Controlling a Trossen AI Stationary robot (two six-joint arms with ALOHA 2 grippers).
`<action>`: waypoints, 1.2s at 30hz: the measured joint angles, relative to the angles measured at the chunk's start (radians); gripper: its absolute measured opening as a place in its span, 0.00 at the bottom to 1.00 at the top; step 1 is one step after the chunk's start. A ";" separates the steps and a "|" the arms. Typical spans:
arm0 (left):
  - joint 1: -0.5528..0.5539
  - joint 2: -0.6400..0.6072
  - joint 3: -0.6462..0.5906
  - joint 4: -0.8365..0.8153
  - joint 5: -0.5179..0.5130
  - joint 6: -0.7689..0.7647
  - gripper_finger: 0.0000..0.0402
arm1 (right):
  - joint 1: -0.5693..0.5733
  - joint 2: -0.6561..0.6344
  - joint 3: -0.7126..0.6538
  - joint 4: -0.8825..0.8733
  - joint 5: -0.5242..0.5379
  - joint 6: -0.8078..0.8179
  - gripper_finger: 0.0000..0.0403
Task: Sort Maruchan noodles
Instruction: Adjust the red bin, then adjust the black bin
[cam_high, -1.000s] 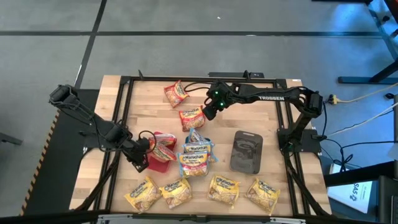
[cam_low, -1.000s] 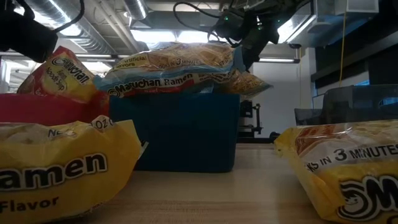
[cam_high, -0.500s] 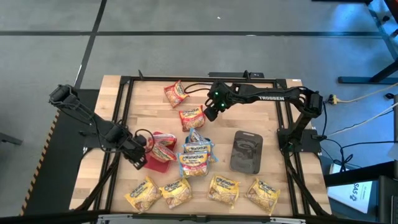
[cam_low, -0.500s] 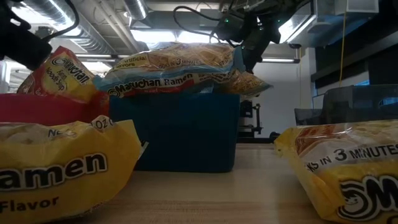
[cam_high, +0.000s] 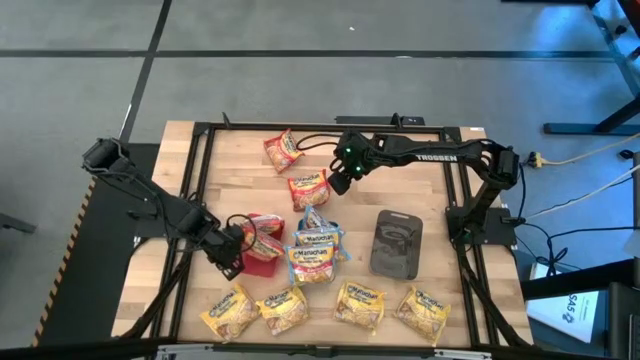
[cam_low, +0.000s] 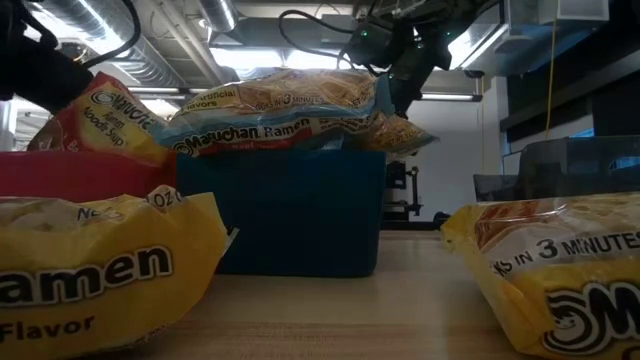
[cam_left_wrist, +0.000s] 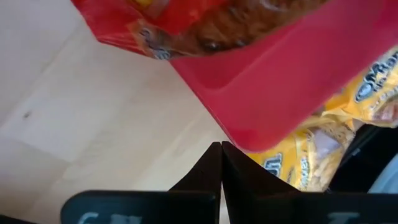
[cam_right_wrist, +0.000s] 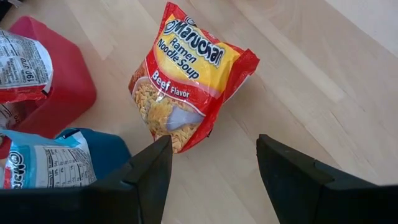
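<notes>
Maruchan noodles lie in three groups. Several yellow packets (cam_high: 283, 308) line the near edge. Blue ones (cam_high: 314, 248) are piled on a teal tray (cam_low: 290, 225). Red ones (cam_high: 262, 238) lie on a red tray (cam_left_wrist: 280, 81). Two more red packets lie on the bare wood farther back, a beef one (cam_right_wrist: 186, 87) and one behind it (cam_high: 283, 150). My right gripper (cam_right_wrist: 214, 180) hovers open over the beef packet's near end, touching nothing. My left gripper (cam_left_wrist: 221, 149) is shut, its tips at the red tray's left edge. My left gripper has its shut fingertips (cam_left_wrist: 217, 163) right at the red tray's left edge (cam_left_wrist: 214, 124), slanting down from the table's left. Whether they touch the tray, I cannot tell.
A dark grey tray (cam_high: 397, 242) lies right of the teal one. Bare wood lies between the far red packets and the table's right frame rail (cam_high: 455, 160). A black cable loops near the left gripper (cam_high: 235, 218).
My left gripper has hardly moved from its place by the red tray, staying shut. The red packet on top of that tray has tipped a little.
</notes>
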 joint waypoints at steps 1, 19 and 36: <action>0.000 0.000 0.000 0.009 0.007 0.002 0.00 | 0.000 0.000 0.000 0.000 0.000 0.000 0.57; 0.006 -0.222 0.085 -0.468 -0.013 -0.031 0.00 | -0.001 0.000 0.000 0.071 0.000 -0.058 0.57; 0.089 -0.323 0.098 -0.529 -0.537 0.017 0.00 | 0.035 -0.011 0.344 -0.957 0.356 -0.115 0.57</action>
